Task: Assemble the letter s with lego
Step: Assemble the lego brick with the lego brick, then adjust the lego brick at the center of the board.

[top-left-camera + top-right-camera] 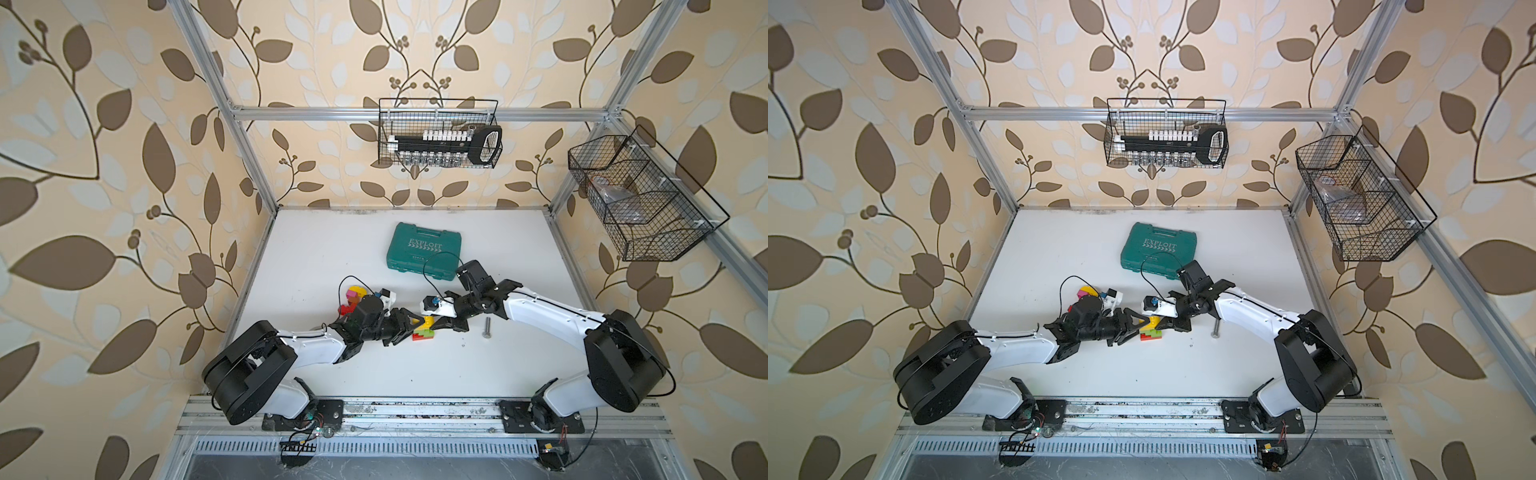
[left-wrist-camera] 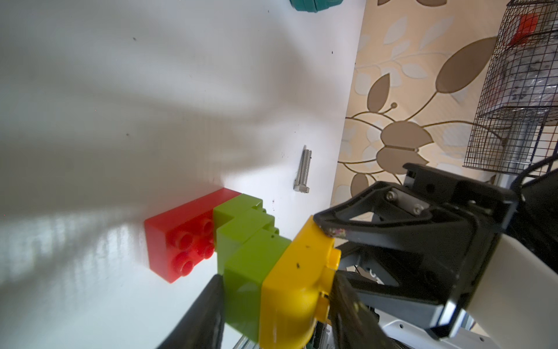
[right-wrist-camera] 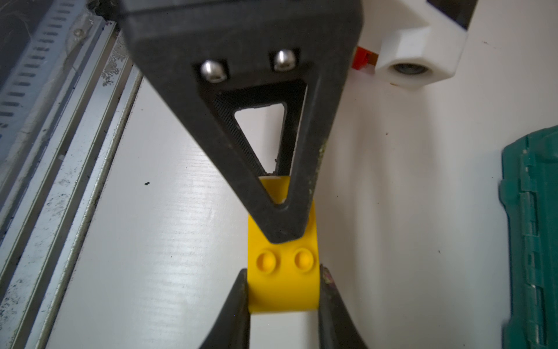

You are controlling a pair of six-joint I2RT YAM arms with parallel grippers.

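Note:
A small lego stack lies mid-table: a red brick [image 2: 181,238], a green brick [image 2: 247,241] and a rounded yellow brick [image 2: 299,278], seen in both top views [image 1: 424,330] [image 1: 1152,330]. My left gripper [image 2: 276,281] comes in from the left, one finger against the green brick and the other against the yellow brick's studs. My right gripper [image 3: 283,272] comes from the right and is shut on the yellow brick [image 3: 282,290]. The two grippers meet over the stack [image 1: 415,324] [image 1: 436,322]. Loose lego bricks [image 1: 353,297] lie in a pile behind my left wrist, partly hidden.
A grey metal bolt [image 1: 486,327] lies just right of the stack. A green tool case [image 1: 426,251] sits further back. Wire baskets hang on the back wall [image 1: 440,133] and the right wall [image 1: 640,199]. The table's front ends at an aluminium rail [image 1: 415,409].

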